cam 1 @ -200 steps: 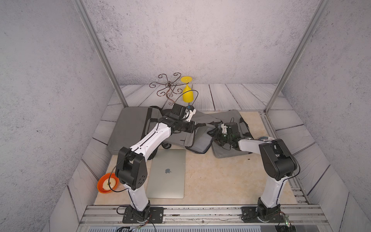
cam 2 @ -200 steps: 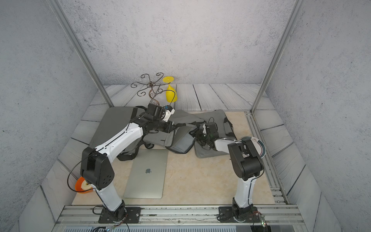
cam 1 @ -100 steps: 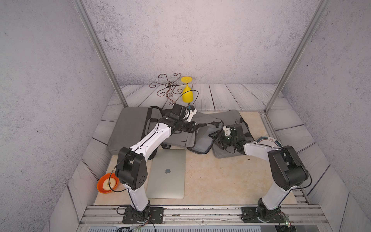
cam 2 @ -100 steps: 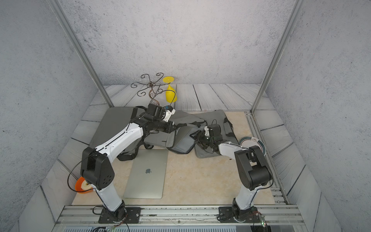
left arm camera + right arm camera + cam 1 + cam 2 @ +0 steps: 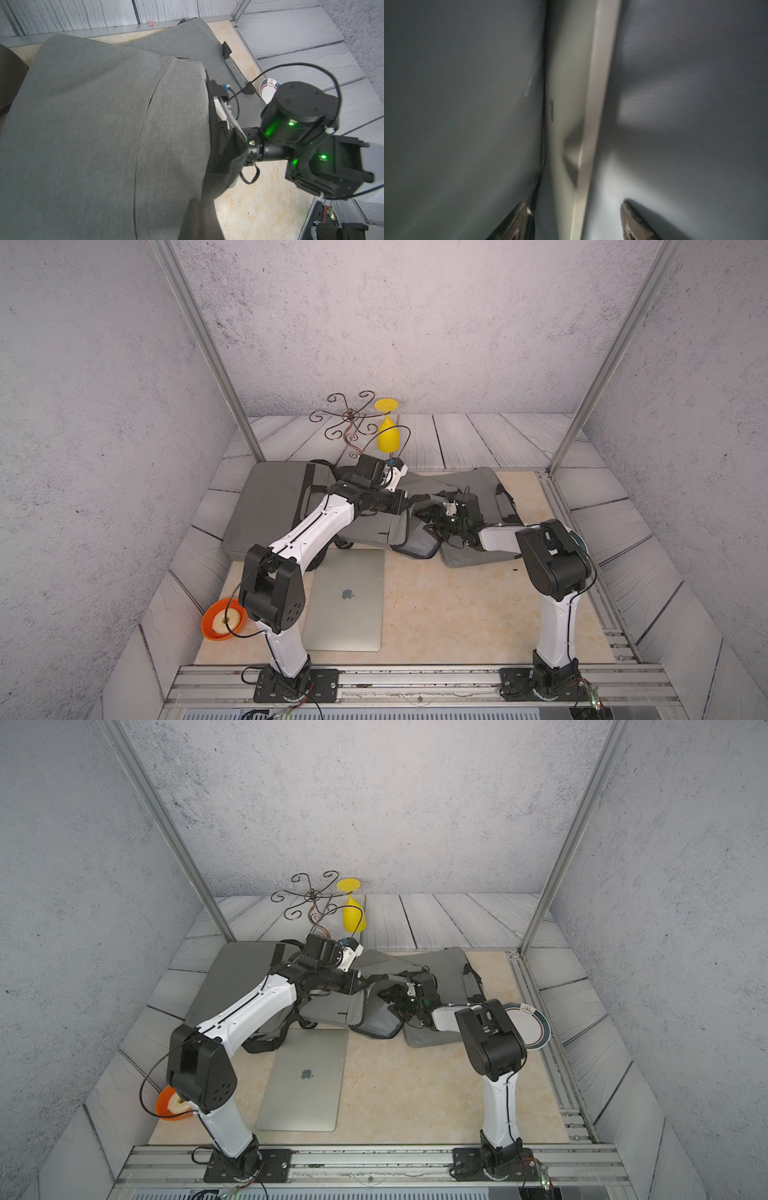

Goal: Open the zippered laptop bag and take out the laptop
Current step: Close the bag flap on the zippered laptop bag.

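A crumpled grey laptop bag (image 5: 478,489) (image 5: 440,965) lies at mid-table. My left gripper (image 5: 411,502) (image 5: 365,982) is shut on the bag's upper flap (image 5: 93,124) and holds it raised; in the left wrist view its dark jaws are pressed together under the cloth. My right gripper (image 5: 428,515) (image 5: 388,995) reaches into the bag's mouth. Inside, it (image 5: 576,222) stands open, and a pale thin slab edge (image 5: 591,93) runs between its fingers (image 5: 517,222) without touching them. I cannot tell what the slab is. A silver laptop (image 5: 345,601) (image 5: 305,1081) lies closed on the table in front.
Another flat grey bag (image 5: 270,497) lies at the left, under my left arm. A brown wire rack (image 5: 351,423) with a hanging yellow glass (image 5: 388,435) stands behind. An orange bowl (image 5: 220,620) sits front left, and a plate (image 5: 530,1023) sits behind my right elbow.
My right arm's elbow swung out to the right and came back, while its gripper stayed in the bag's mouth. The left arm kept its hold and did not move.
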`<state>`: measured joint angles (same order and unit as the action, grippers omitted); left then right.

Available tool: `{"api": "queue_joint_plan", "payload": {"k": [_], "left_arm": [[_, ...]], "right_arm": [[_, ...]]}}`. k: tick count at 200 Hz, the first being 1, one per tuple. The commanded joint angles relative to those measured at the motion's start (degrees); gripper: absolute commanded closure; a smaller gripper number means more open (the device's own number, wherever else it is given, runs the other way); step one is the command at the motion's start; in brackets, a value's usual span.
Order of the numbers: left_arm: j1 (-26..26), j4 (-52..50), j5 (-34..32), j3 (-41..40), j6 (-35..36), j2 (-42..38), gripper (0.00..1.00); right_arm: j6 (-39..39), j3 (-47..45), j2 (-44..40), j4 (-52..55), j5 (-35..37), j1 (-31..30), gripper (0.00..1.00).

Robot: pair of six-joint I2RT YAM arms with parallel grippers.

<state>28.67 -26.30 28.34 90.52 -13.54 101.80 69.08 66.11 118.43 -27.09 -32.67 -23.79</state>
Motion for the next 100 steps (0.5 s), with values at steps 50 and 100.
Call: {"api": "queue_joint_plan", "payload": {"k": [50,100], "left_arm": [[0.9,8.9,6.7,-1.3,1.8,-1.3,1.00],[0.8,8.8,6.0,-3.7,2.0,-1.7,1.00]], "right_arm": [[6.8,3.5,9.9,-12.0,0.5,-1.9,0.52],[9.2,0.2,7.3,-20.8,1.7,-1.3,0.86]]}}
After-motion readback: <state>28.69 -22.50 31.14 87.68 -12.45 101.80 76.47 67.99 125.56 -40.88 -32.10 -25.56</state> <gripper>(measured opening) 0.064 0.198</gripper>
